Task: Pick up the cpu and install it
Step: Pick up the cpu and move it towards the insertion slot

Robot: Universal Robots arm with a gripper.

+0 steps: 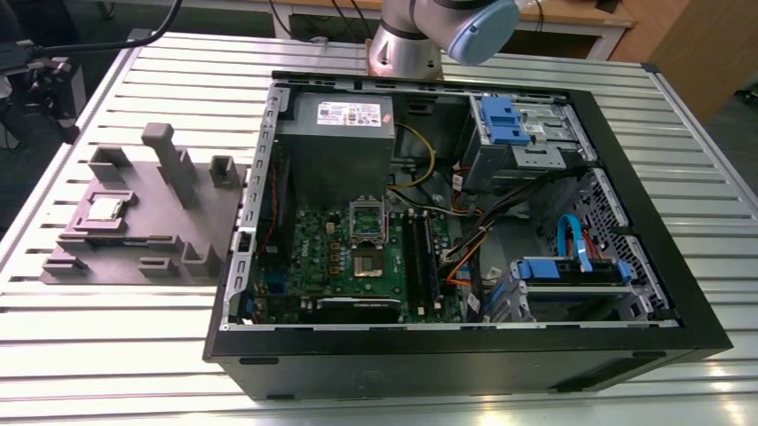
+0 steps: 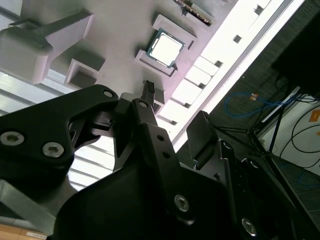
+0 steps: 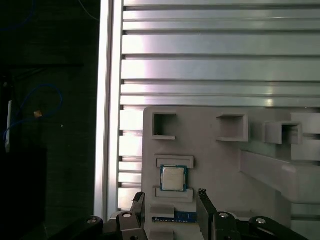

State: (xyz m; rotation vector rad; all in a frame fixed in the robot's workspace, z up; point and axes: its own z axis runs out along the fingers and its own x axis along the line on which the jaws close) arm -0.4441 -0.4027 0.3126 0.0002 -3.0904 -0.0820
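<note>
First wrist view: cpu (image 3: 173, 178) lies just beyond spread fingers (image 3: 205, 208).

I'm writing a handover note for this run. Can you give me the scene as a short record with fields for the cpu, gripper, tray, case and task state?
cpu: lying flat in a recess of the grey tray, not held
gripper: open, empty, close to the cpu but clear of it
tray position: on the slatted table, to the exterior view's left of the computer case
computer case: lying open, motherboard exposed
task state: cpu not yet picked up
</note>
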